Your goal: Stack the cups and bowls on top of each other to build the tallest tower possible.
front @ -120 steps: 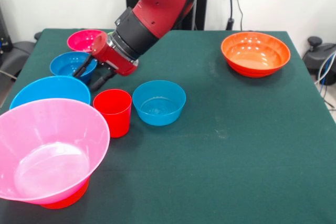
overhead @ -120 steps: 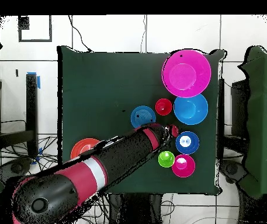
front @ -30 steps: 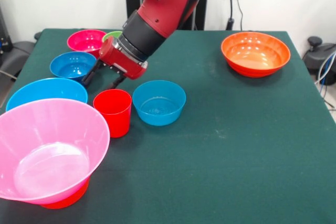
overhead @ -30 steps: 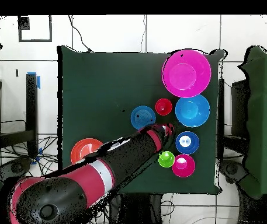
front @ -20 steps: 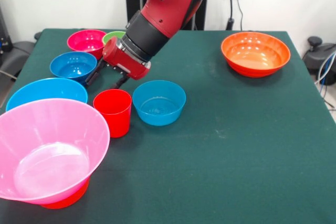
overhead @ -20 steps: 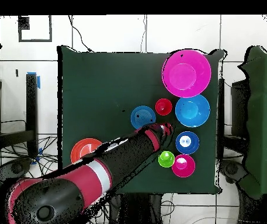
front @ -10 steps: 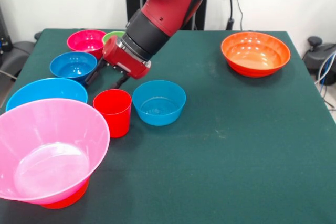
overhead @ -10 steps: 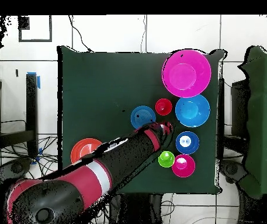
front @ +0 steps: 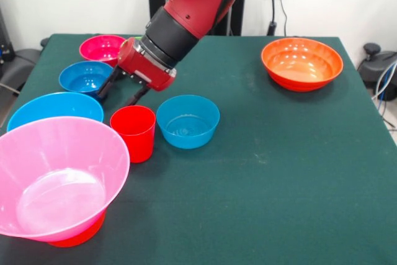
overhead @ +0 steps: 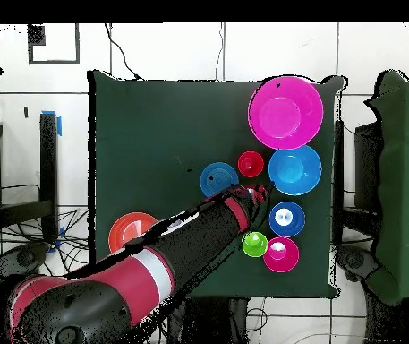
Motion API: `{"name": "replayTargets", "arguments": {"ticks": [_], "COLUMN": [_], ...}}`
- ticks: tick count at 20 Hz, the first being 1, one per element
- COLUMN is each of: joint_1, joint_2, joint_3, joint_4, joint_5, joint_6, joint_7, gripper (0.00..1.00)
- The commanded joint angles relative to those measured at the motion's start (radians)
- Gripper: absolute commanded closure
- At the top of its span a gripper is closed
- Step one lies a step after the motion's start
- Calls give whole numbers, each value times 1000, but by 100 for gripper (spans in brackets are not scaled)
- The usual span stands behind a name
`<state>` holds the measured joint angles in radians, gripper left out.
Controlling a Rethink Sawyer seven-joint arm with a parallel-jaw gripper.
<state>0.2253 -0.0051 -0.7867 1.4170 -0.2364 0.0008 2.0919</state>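
Right now the claw (front: pixel 118 91) hangs with its two fingers apart and empty, just above and behind the red cup (front: pixel 133 132), which stands upright on the table (front: pixel 279 172) between two blue bowls.

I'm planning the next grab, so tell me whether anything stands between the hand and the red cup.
Nothing visible does. The hand hangs open just behind the red cup, with only bare table cloth between them. The small blue bowl sits beside the cup and another blue bowl is off to the hand's other side, neither in the gap.
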Motion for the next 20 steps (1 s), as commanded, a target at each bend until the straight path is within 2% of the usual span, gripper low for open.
{"name": "replayTargets", "arguments": {"ticks": [1,11,20], "joint_1": [-33,-53,-57], "joint_2": [11,21,56], "joint_3": [134,148,149], "joint_4": [-61,-75,-90], "joint_5": [-48,-62,-45], "joint_6": [2,-7,-18], "joint_7": [22,22,46], "gripper": [0,0,0]}}
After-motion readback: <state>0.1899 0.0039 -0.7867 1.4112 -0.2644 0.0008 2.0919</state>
